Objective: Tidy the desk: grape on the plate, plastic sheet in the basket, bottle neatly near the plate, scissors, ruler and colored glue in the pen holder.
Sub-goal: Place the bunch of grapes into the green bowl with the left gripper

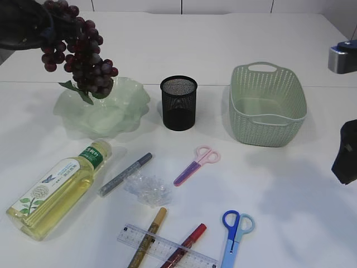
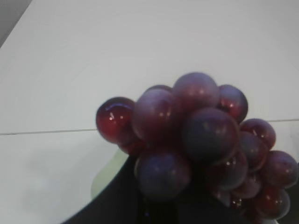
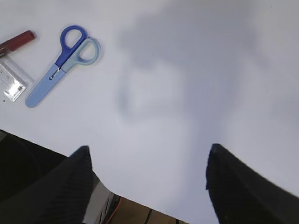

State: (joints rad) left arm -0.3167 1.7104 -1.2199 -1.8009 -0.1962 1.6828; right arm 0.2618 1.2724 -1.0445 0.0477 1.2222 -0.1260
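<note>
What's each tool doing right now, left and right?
Left tool: closed on the grape bunch, held above the plate.
Right tool: open, empty, over bare table.

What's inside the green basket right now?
The green basket looks empty: its far inner wall and part of its floor show nothing inside. The near wall hides the front strip of the floor.

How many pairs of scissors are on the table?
2. The pink scissors lie in front of the pen holder; the blue scissors lie at the front edge, beside the ruler.
</note>
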